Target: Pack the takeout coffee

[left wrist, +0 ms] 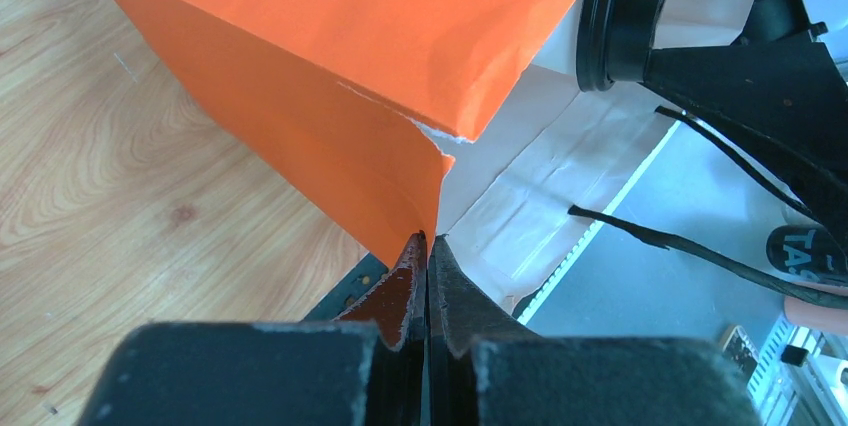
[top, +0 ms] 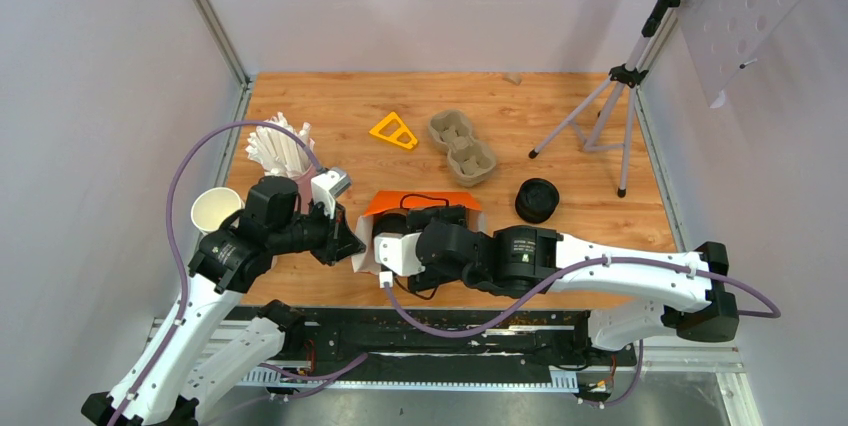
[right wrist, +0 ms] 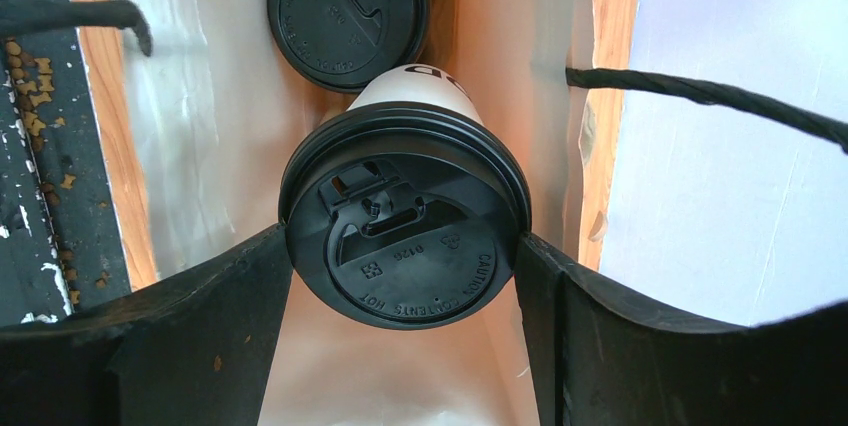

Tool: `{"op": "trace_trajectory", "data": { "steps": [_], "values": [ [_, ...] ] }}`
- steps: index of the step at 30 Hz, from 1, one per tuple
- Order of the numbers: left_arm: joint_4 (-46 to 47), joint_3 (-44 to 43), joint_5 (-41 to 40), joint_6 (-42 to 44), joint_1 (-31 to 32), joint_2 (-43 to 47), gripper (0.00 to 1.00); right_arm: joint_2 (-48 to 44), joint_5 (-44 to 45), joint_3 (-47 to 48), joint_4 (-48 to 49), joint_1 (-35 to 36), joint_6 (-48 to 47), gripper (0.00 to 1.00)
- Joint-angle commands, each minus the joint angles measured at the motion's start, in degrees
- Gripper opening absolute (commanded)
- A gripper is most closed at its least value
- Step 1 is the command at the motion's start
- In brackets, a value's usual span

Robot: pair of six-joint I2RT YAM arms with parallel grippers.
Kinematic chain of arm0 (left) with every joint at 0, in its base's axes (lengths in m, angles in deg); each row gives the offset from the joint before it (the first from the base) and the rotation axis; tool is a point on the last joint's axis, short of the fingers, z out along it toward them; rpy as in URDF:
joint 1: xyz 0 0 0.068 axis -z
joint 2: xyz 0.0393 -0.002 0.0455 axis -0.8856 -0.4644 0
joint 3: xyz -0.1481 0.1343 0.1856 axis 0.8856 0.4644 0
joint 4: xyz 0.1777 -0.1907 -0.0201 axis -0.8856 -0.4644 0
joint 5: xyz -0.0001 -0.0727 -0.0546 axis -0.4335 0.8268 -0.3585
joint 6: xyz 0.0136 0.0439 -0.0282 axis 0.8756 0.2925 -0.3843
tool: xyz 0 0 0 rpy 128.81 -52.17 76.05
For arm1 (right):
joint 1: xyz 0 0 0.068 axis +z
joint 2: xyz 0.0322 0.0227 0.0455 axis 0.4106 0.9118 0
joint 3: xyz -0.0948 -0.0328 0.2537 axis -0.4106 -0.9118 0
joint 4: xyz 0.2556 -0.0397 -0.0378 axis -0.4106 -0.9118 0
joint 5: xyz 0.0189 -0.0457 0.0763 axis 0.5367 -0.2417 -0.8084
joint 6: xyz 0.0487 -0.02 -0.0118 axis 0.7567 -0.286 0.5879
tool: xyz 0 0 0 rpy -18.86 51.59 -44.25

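Note:
An orange paper bag (top: 420, 202) with a white inside stands open at the table's near middle. My left gripper (top: 345, 241) is shut on the bag's edge; in the left wrist view the jaws (left wrist: 427, 243) pinch the orange paper (left wrist: 330, 36). My right gripper (top: 400, 231) reaches into the bag. In the right wrist view it (right wrist: 405, 246) is shut on the black lid of a white takeout coffee cup (right wrist: 405, 221), held inside the bag (right wrist: 520, 36). A second lidded cup (right wrist: 347, 11) stands deeper in the bag. I see no third lidded cup.
A stack of black lids (top: 537, 199) lies right of the bag. A pulp cup carrier (top: 462, 146) and a yellow triangular piece (top: 394, 131) lie behind it. Lidless cream cups (top: 215, 209) and white straws (top: 280, 146) stand at the left. A tripod (top: 620, 96) stands at the back right.

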State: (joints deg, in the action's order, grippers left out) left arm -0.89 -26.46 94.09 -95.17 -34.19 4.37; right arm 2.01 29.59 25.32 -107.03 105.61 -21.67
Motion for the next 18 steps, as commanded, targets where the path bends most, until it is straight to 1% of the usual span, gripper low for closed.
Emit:
{"op": "trace_trajectory", "data": {
  "steps": [1, 5, 15, 18],
  "values": [
    [0.70, -1.32, 0.45, 1.49, 0.07, -0.36, 0.01, -1.43, 1.77, -0.08, 3.45, 0.33, 0.83, 0.69],
    [0.67, -1.32, 0.44, 1.45, 0.08, -0.48, 0.01, -2.16, 3.70, -0.14, 2.82, 0.38, 0.41, 0.69],
    [0.35, -1.50, 0.49, 1.54, 0.07, -0.48, 0.01, -2.83, 1.70, 1.80, -0.83, 0.59, 0.97, 0.69],
    [0.44, -1.46, 0.35, 1.54, 0.07, -0.55, 0.01, -2.43, 3.05, 0.74, -1.81, 0.57, 0.00, 0.69]
  ]
}}
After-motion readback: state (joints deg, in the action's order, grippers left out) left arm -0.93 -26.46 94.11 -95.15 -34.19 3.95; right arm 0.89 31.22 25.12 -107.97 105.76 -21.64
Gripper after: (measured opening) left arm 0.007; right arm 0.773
